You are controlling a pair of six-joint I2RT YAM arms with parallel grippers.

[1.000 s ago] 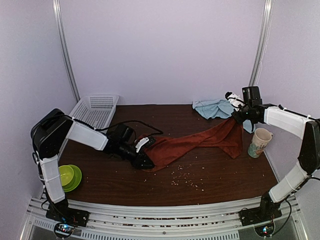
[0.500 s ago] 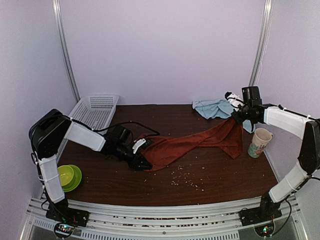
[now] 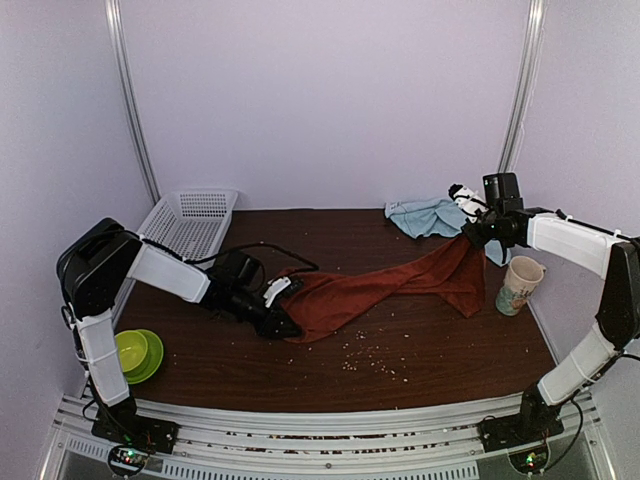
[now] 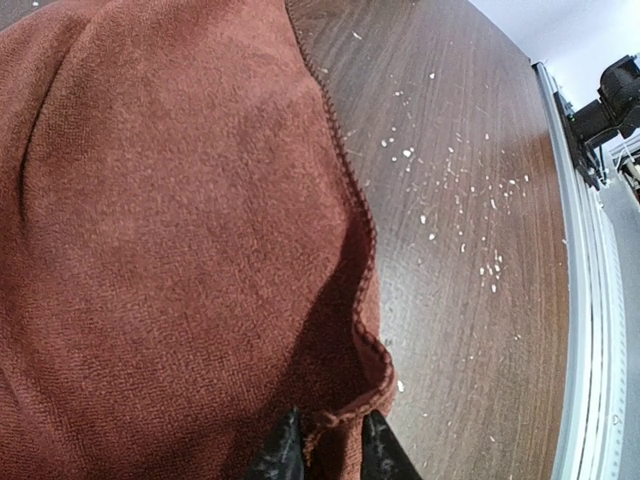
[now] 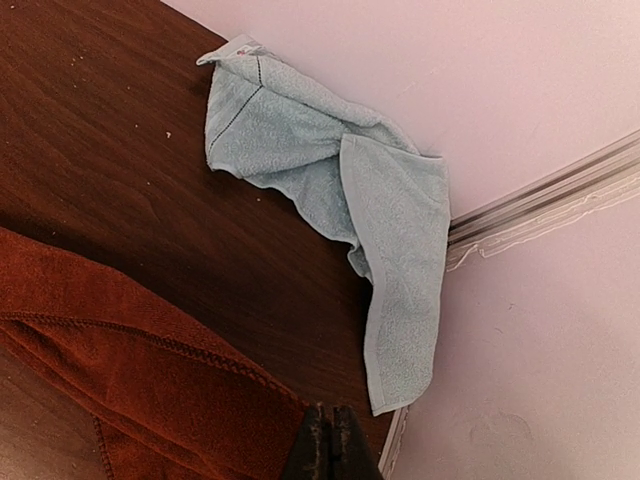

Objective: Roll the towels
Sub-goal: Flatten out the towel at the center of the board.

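Rust-red towel (image 3: pixel 385 288) lies as a long, twisted band across the brown counter (image 3: pixel 460 350), with one claw at each of its two ends. At its left end the left claw (image 3: pixel 283 322) is low on the wood. In the left wrist view its two dark fingertips (image 4: pixel 285 450) stand close together, and a folded piece of the stitched hem lies between them as they close. At its right end the cloth rises off the counter up to the right claw (image 3: pixel 470 233). In the right wrist view the fingers of this claw are pressed fully together, and the red edge meets their tips, so it grips the towel there.

Beyond the right end of the red towel, the light-blue towel (image 3: pixel 425 215) lies crumpled against the back wall, apart from the red cloth. A mug (image 3: pixel 520 285) stands just beside the same end. Pale crumbs (image 3: pixel 370 355) are scattered on the wood in front of the towel's middle.
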